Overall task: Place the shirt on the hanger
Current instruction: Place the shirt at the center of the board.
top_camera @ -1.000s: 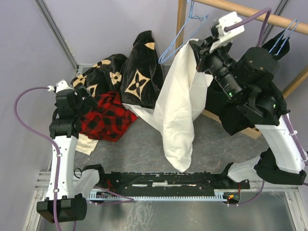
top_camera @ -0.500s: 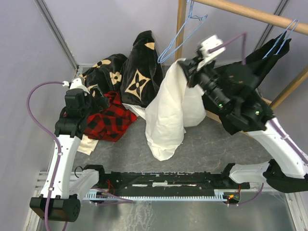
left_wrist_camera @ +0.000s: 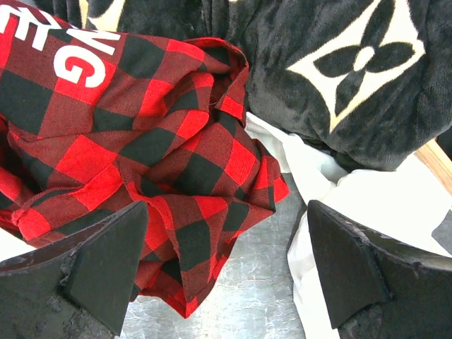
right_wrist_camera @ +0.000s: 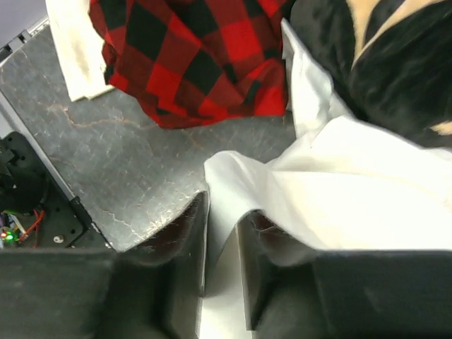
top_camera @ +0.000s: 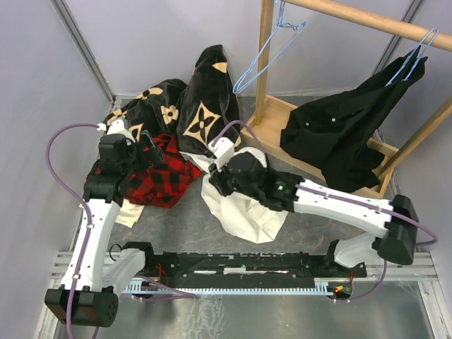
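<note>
The white shirt (top_camera: 247, 212) lies in a crumpled heap on the grey table, also visible in the right wrist view (right_wrist_camera: 353, 183) and the left wrist view (left_wrist_camera: 367, 205). My right gripper (top_camera: 214, 182) is low over its left edge. Its jaws (right_wrist_camera: 222, 205) stand slightly apart, and a fold of the shirt runs loosely between them and over one finger. The light-blue hanger (top_camera: 265, 53) hangs bare from the wooden rail at the back, far from the shirt. My left gripper (top_camera: 145, 152) hovers wide open (left_wrist_camera: 226, 240) above the red-and-black plaid shirt (left_wrist_camera: 176, 141), holding nothing.
A black garment with tan flowers (top_camera: 205, 113) is piled at the back left beside the plaid shirt (top_camera: 155, 173). The wooden rack (top_camera: 267, 85) stands at the back right, with a black garment (top_camera: 346, 134) on a second hanger (top_camera: 417, 49).
My right arm has swung down from the rail to the table, bringing the shirt down into a heap, and its jaws have parted slightly. The left arm has edged right over the plaid shirt.
</note>
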`<state>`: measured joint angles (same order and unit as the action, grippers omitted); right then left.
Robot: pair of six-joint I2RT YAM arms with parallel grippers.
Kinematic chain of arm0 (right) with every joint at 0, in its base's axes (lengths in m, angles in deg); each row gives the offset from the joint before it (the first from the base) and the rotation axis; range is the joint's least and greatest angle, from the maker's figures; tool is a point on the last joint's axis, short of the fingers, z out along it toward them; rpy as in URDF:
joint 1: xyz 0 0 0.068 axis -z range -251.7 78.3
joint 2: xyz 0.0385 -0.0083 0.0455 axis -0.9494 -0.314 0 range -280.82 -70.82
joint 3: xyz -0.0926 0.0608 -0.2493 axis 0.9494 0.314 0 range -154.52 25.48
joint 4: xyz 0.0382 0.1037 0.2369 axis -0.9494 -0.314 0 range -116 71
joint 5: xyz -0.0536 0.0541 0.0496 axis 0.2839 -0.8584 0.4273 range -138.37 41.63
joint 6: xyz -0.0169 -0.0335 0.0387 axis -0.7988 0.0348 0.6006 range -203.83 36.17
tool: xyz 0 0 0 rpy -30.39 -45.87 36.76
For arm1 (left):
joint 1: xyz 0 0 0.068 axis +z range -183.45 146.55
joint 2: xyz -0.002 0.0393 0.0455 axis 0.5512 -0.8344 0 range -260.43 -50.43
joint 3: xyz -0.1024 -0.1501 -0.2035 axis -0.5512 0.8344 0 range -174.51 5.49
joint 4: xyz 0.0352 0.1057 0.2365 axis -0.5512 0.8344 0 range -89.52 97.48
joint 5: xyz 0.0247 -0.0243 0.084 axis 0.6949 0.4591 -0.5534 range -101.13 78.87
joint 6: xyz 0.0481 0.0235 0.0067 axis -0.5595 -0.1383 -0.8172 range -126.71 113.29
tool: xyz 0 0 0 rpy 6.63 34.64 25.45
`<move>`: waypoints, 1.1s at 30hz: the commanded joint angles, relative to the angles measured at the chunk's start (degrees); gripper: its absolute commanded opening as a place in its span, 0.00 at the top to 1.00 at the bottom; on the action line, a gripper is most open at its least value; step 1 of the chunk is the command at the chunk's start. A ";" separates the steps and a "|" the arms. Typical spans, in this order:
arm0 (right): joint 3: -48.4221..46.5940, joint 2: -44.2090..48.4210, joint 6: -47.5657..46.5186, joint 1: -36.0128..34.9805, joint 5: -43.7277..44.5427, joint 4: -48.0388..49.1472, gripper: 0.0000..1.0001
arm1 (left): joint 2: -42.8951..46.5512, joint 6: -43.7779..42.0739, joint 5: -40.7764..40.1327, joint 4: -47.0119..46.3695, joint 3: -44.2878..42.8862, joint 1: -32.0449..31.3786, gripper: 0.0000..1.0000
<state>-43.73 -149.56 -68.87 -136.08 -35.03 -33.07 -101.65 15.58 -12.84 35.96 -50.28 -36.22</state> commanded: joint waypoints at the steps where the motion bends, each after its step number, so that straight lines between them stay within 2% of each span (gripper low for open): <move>1: -2.01 -5.53 2.24 0.10 -5.03 1.69 0.52 | -0.05 -1.31 1.72 -2.11 0.12 -0.09 0.00; 3: -4.46 -7.06 -0.15 0.08 -8.75 -3.76 0.36 | -0.13 -0.75 1.62 -2.14 0.28 -0.09 0.00; 6: -5.47 -5.82 -3.32 0.09 -10.73 -8.31 0.25 | -0.31 0.49 1.76 -2.66 0.65 -0.07 0.01; 8: -5.20 -3.54 -5.05 0.13 -10.33 -10.64 0.10 | -0.55 1.03 2.00 -2.72 0.77 -0.05 0.01; 10: -4.39 -0.74 -6.02 0.06 -8.93 -12.40 0.04 | -0.74 1.75 1.29 -2.85 0.87 -0.05 0.01; 15: -1.49 7.46 -6.23 0.12 -4.97 -14.91 0.01 | -0.88 4.05 -0.76 -2.53 0.79 0.04 0.01; 22: 3.78 17.03 -1.04 0.12 4.63 -15.31 0.01 | -0.90 4.36 3.57 -4.49 1.66 0.04 0.00; 29: 7.16 18.66 4.93 0.11 15.20 -19.23 0.05 | -1.26 3.58 7.77 -3.84 2.03 -0.28 0.00; 33: 8.86 16.05 7.46 0.14 14.97 -20.50 0.07 | -1.24 3.00 8.47 -3.08 2.48 -1.15 0.00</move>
<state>-35.93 -131.63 -65.59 -136.03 -23.75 -52.08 -103.11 17.89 -7.34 34.59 -48.42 -36.48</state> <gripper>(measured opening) 0.938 0.997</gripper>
